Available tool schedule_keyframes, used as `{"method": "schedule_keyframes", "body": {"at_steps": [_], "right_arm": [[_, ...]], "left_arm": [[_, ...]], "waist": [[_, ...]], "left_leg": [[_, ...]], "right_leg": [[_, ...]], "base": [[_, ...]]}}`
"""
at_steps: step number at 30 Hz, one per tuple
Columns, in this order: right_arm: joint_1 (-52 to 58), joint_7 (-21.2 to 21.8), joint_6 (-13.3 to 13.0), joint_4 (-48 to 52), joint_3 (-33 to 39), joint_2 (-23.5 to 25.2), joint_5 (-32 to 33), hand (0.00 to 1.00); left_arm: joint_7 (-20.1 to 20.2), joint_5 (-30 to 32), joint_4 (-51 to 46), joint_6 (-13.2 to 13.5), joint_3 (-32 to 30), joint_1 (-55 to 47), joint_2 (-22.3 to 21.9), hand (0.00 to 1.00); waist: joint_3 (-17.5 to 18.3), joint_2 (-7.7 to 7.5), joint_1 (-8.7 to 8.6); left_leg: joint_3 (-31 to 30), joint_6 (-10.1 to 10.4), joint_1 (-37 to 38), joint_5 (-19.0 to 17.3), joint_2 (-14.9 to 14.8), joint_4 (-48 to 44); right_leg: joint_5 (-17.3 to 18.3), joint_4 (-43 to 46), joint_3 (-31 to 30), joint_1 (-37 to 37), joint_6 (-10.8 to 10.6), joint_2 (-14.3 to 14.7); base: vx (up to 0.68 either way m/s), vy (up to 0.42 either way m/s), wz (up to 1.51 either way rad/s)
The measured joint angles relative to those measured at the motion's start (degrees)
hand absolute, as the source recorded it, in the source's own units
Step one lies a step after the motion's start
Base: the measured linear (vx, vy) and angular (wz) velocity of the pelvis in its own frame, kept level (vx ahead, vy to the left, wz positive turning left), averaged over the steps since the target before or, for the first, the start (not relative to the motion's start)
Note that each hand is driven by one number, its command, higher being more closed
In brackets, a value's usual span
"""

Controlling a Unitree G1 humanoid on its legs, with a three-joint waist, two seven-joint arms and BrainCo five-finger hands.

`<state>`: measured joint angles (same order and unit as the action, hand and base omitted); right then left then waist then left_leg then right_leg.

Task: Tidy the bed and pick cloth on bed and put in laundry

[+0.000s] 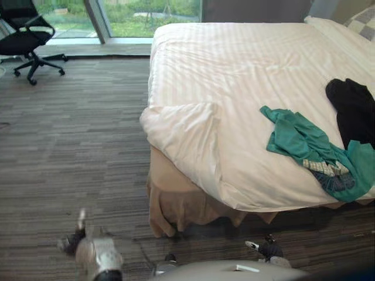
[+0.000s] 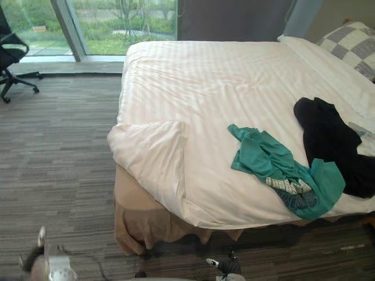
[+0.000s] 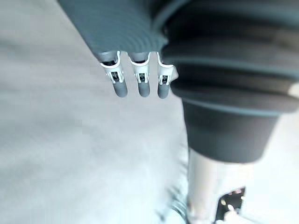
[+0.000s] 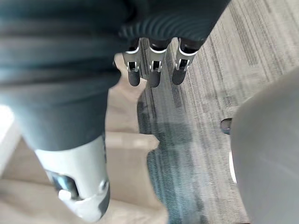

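Left hand [image 3: 138,85] hangs low at the lower left of the left eye view, fingers straight and empty, above the striped carpet [image 1: 70,146]. Right hand [image 4: 153,74], fingers likewise straight and holding nothing, hangs over the carpet beside the tan bed skirt [image 1: 176,205]. A teal cloth [image 1: 299,140] lies crumpled on the white bed [image 1: 234,82], right of centre near the front edge, with a black cloth [image 1: 354,108] touching it at the far right. The duvet corner [image 1: 187,126] nearest the camera is folded back. A checked pillow [image 2: 351,44] sits at the upper right and a black office chair [image 1: 26,35] at the upper left by the window [image 2: 117,23].
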<state>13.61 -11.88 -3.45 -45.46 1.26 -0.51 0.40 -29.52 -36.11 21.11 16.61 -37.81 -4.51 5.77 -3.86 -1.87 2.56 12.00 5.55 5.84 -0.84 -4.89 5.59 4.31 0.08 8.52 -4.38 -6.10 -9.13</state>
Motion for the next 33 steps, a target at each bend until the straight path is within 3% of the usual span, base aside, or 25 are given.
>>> {"method": "schedule_keyframes", "body": {"at_steps": [4,7,9,10,14,19,21,28,33], "right_arm": [[0.88,0.35,-0.02,1.25,-0.45,-0.32,-0.07,0.00],[1.32,0.55,-0.15,1.38,-0.98,-0.54,-0.21,0.00],[2.17,0.94,-0.59,1.93,-1.28,-0.51,-0.27,0.00],[2.85,1.93,-0.93,3.05,-1.12,-0.56,-0.24,0.00],[4.52,2.96,-2.83,4.30,0.50,-0.79,-0.27,0.00],[4.49,3.52,-4.35,3.88,0.76,-0.72,-0.37,0.00],[4.45,4.20,-5.08,3.95,1.51,-0.76,-0.39,0.00],[4.12,4.81,-5.16,5.19,2.80,-2.43,-0.69,0.00],[4.76,4.06,-4.44,4.14,2.75,-3.42,-1.73,0.00]], "left_arm": [[-0.62,9.79,-6.87,-0.10,0.25,0.00,0.90,0.00],[-1.50,17.56,-14.47,-1.39,2.62,0.41,4.17,0.00],[-2.15,22.50,-18.11,-2.64,3.67,2.14,11.92,0.00],[-1.61,25.18,-18.22,-2.10,3.10,3.87,20.99,0.00],[-1.97,30.90,-18.28,0.10,3.77,5.62,24.78,0.00],[-0.86,38.53,-16.75,-1.18,13.30,10.70,33.83,0.00],[0.77,43.21,-13.02,-1.52,18.03,15.69,39.81,0.00],[4.17,48.78,-3.47,-3.00,29.12,30.02,47.43,0.00],[7.18,52.84,1.10,-4.54,38.61,40.69,52.60,0.00]], "waist": [[-0.04,0.27,0.65],[0.01,0.35,0.96],[0.35,-0.09,0.96],[0.61,-0.46,0.01],[1.36,0.51,-0.30],[1.68,0.63,-1.36],[1.86,1.07,-2.20],[1.47,2.36,-5.62],[-1.75,2.56,-8.10]], "left_leg": [[-0.22,0.01,-0.12,-0.03,-0.18,0.00],[-0.46,0.85,-0.73,-0.68,-0.48,-0.01],[-0.32,1.11,-0.95,-0.78,-0.94,-0.03],[0.04,0.94,-1.08,-0.92,-1.31,-0.89],[1.67,0.72,-1.54,-1.61,-1.12,-1.70],[1.84,0.80,-2.92,-1.66,-1.29,-2.72],[3.02,0.83,-2.94,-1.88,-1.32,-2.80],[6.22,0.62,-7.23,-2.75,-1.33,-4.84],[7.36,0.51,-10.59,-2.69,-1.72,-5.93]], "right_leg": [[0.00,0.01,0.19,-0.07,0.00,0.13],[0.11,0.01,0.16,0.41,0.16,0.38],[0.12,0.12,0.07,0.80,0.20,0.81],[0.26,0.44,-0.21,0.96,0.43,1.08],[0.28,0.48,-1.71,2.04,0.44,0.89],[0.25,0.38,-2.16,3.51,0.47,1.00],[0.22,0.41,-3.24,4.33,0.50,1.04],[-1.75,0.22,-7.71,9.57,0.36,1.11],[-3.66,-0.12,-9.50,13.43,0.54,1.45]], "base": [[0.01,-0.014,0.04],[0.00,-0.015,0.03],[0.01,-0.021,-0.06],[0.02,-0.030,-0.12],[0.04,0.003,-0.21],[0.01,-0.007,-0.03],[-0.02,0.004,-0.25],[-0.02,0.013,-0.29],[-0.03,-0.008,-0.21]]}}
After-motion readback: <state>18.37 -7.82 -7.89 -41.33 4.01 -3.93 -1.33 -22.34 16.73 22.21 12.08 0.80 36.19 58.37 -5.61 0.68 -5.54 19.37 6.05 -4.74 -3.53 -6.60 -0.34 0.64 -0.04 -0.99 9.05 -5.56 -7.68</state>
